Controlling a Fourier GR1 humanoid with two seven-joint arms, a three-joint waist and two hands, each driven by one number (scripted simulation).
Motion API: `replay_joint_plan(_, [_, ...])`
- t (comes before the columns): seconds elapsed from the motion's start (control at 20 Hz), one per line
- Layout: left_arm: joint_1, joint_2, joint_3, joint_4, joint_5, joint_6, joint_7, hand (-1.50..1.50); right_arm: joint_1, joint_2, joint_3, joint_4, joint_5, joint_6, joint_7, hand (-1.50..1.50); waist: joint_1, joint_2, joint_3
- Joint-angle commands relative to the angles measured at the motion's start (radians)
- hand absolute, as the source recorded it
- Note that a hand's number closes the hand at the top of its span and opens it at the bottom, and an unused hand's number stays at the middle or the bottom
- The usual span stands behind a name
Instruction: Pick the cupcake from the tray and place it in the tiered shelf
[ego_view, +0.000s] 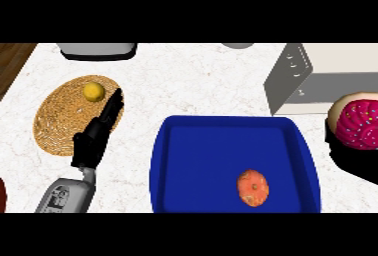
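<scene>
The cupcake (359, 123), pink-frosted with coloured sprinkles and a pale wrapper, is lifted off the tray at the view's right edge. My right hand (356, 162) curls round it from below and is mostly cut off by the edge. The cupcake hangs just in front of the tiered shelf (294, 76), a grey-sided unit with cream levels at the upper right. The blue tray (166, 165) lies in the lower middle. My left hand (90, 144) lies open at the left, fingers straight, over a woven mat.
An orange round fruit (253, 187) lies in the tray's near right part. A yellow lemon (93, 91) sits on the round woven mat (59, 120). A grey appliance (97, 50) stands at the counter's back left. The counter's left edge runs past the mat.
</scene>
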Motion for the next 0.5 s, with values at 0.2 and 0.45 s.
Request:
replay_joint_plan(0.2, [0.005,-0.02,0.01,-0.028,-0.014,-0.016,0.019,0.0,-0.125,-0.05,-0.2,0.089,-0.086,0.082,-0.023,1.5,0.002,0.0,0.001])
replay_joint_plan(0.45, [0.004,-0.024,0.008,-0.033,-0.038,-0.016,0.018,0.0,-0.219,-0.091,-0.256,0.294,-0.052,0.014,-0.131,1.5,0.008,0.002,0.0])
